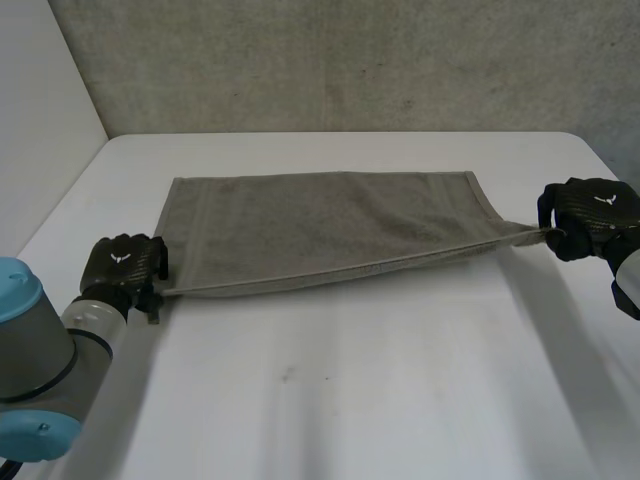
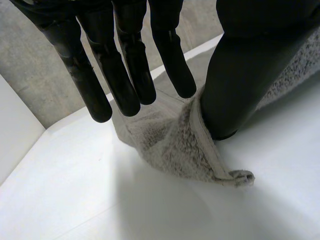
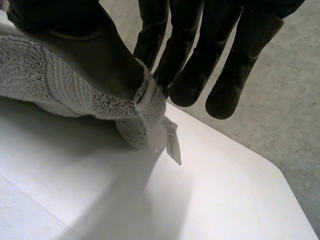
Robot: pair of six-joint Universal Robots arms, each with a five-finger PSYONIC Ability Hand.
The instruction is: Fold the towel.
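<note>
Grey looped-pile towel (image 1: 330,225), a long rectangle with a flat woven border, lies on the smooth white surface (image 1: 350,400). The left robot hand (image 1: 122,262) pinches the towel's near left corner between thumb and straight fingers. The right robot hand (image 1: 590,215) likewise pinches its near right corner, where a small white label (image 3: 172,142) hangs.

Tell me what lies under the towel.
Under the towel's lifted near edge, between left robot hand and right robot hand, bare table shows. Its flat far part hides the rest.
</note>
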